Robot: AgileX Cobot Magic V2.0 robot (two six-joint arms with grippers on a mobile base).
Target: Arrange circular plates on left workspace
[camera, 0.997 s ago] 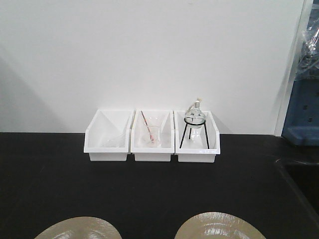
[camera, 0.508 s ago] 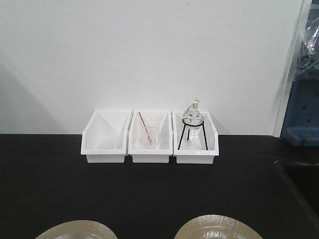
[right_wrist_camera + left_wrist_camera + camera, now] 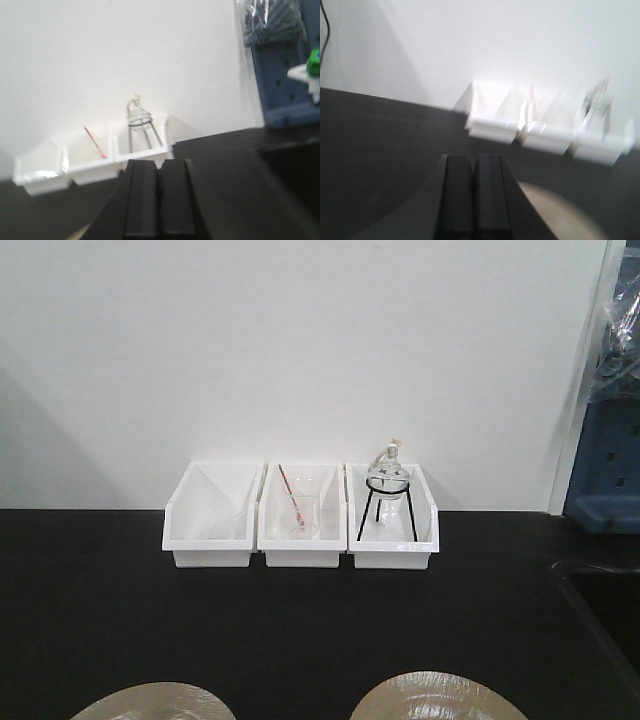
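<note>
Two round tan plates lie on the black countertop (image 3: 320, 630) at the near edge of the front view, one at the left (image 3: 152, 703) and one at the right (image 3: 437, 697); only their far rims show. My left gripper (image 3: 472, 161) is shut and empty above the counter, with a tan plate (image 3: 555, 215) just to its right. My right gripper (image 3: 159, 165) is shut and empty, pointing toward the bins, with a sliver of a tan plate (image 3: 80, 233) at its lower left. Neither gripper shows in the front view.
Three white bins stand against the back wall: an empty-looking one (image 3: 209, 530), one with a beaker and a red rod (image 3: 300, 528), one with a round flask on a black tripod (image 3: 392, 525). A recessed sink (image 3: 605, 615) is at the right; blue equipment (image 3: 608, 470) behind it.
The front view shifted slightly, so the bins and plates sit a little lower and further left than in the earliest picture. Nothing was taken hold of or let go.
</note>
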